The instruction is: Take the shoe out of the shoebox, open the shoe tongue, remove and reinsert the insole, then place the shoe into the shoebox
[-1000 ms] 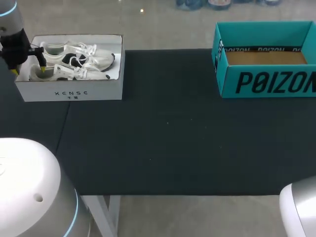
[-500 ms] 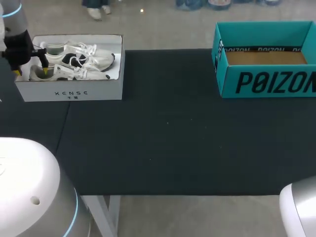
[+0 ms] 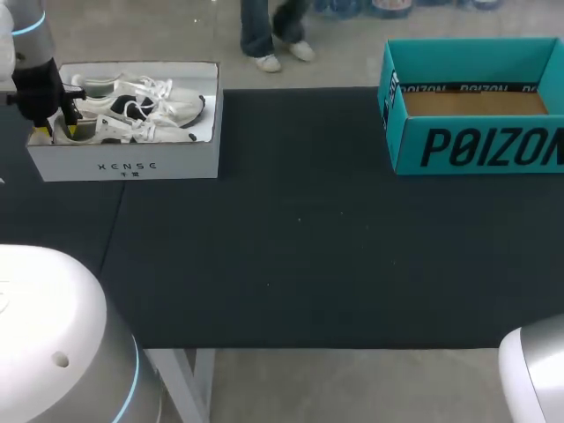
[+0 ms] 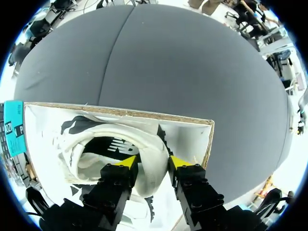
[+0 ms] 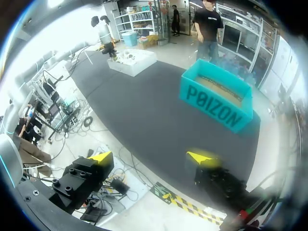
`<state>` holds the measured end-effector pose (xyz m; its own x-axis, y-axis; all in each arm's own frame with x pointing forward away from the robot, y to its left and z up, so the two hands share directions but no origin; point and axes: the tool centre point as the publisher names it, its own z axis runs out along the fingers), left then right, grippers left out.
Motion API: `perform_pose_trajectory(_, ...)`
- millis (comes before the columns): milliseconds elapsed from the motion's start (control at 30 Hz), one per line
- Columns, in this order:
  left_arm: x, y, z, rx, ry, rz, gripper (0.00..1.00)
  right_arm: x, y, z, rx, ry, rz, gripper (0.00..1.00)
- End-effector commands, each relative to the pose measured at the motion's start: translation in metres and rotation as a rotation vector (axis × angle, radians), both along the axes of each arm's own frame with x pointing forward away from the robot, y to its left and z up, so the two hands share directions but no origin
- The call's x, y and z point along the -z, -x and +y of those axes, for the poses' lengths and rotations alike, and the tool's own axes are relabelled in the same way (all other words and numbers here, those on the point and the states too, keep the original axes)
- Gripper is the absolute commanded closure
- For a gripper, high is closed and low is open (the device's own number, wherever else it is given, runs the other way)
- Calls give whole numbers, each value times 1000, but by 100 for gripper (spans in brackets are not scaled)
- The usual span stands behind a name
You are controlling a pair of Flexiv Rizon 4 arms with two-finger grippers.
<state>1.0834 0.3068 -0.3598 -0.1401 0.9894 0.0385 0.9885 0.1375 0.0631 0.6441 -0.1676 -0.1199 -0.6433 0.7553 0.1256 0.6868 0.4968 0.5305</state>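
Straddling the padded heel rim of a white knit shoe [image 4: 144,144], the left claw [image 4: 153,162] is closed on it, one yellow tip inside the dark opening and the other against the outer heel. The shoe sits upright inside the white cardboard box [image 3: 123,163], along the front wall, with a second laced shoe [image 3: 132,92] behind it. Well apart from the white box, across the black felt table [image 3: 308,247], stands a teal carton [image 3: 476,145]. The right claw [image 5: 150,157] hangs spread wide, holding nothing.
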Motion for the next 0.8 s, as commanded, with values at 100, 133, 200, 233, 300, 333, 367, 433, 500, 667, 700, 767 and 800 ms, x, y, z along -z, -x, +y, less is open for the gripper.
perform_pose_trajectory(100, -1, -4, 3, 5, -3, 2, 51, -2, -3, 0, -2, 2, 8, 0)
perform_pose_trajectory(133, -2, -5, 4, 5, -3, 0, 51, -2, -3, 0, -2, 2, 8, 0)
perform_pose_trajectory(200, -5, -6, 5, 5, -2, -4, 41, -2, -3, 0, -2, 2, 8, 0)
perform_pose_trajectory(233, -6, -6, 5, 6, -3, -8, 39, -2, -3, 0, -2, 2, 8, 0)
perform_pose_trajectory(300, -9, -6, 6, 7, -3, -13, 37, -2, -3, 0, -2, 2, 8, 0)
perform_pose_trajectory(333, -10, -6, 6, 8, -4, -17, 38, -2, -3, 0, -2, 2, 8, 0)
perform_pose_trajectory(367, -10, -7, 6, 8, -4, -18, 39, -2, -3, 0, -2, 2, 8, 0)
perform_pose_trajectory(433, -12, -7, 6, 11, -4, -21, 41, -2, -3, 0, -2, 2, 8, 0)
perform_pose_trajectory(500, -12, -7, 5, 15, -6, -25, 51, -2, -3, 0, -2, 2, 8, 0)
perform_pose_trajectory(667, -12, -7, 3, 20, -7, -29, 100, -2, -3, 0, -2, 2, 8, 0)
perform_pose_trajectory(700, -12, -7, 2, 22, -8, -29, 100, -2, -3, 0, -2, 2, 8, 0)
perform_pose_trajectory(767, -12, -6, 1, 27, -10, -30, 100, -2, -3, 0, -2, 2, 8, 0)
perform_pose_trajectory(800, -12, -6, 1, 31, -10, -29, 100, -2, -3, 0, -2, 2, 8, 0)
